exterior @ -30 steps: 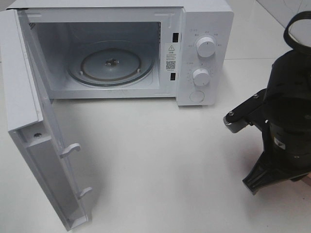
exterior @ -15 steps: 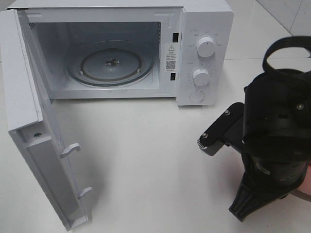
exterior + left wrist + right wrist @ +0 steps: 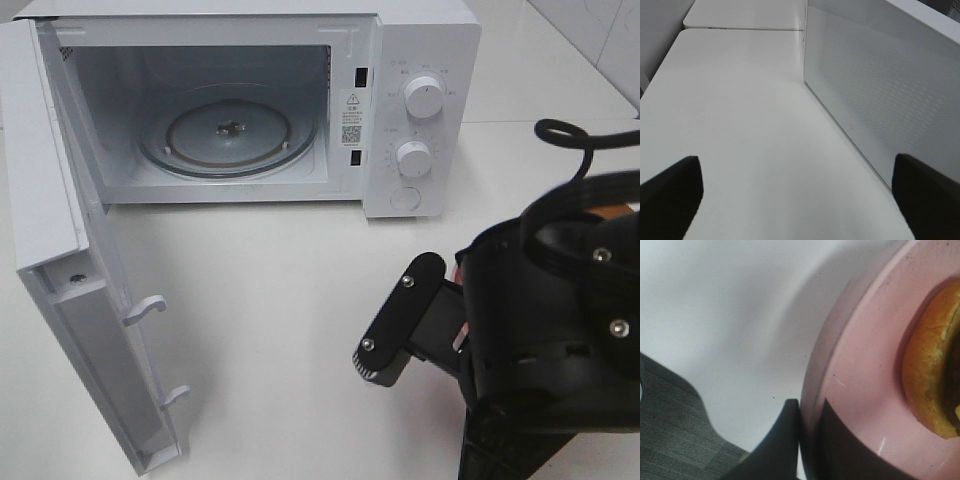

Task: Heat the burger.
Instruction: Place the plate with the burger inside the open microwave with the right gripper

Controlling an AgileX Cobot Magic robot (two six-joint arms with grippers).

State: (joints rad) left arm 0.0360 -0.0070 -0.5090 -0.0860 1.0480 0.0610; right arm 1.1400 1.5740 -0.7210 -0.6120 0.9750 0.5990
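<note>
Jaws of the right gripper (image 3: 807, 440), five o'clock from the microwave (image 3: 420, 40), pinch the plate (image 3: 860, 390); burger (image 3: 927, 380) seemingly aboard. Left gripper (image 3: 795, 195) gapes, empty.

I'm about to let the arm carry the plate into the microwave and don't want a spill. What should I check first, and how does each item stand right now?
1. The microwave door swung wide open: ok.
2. The glass turntable bare inside the cavity: ok.
3. The right gripper shut on the rim of the pink plate: ok.
4. The burger sitting on the plate: ok, though only partly in view.
5. Plate held level: cannot tell.
6. The left gripper open, holding nothing: ok.
</note>
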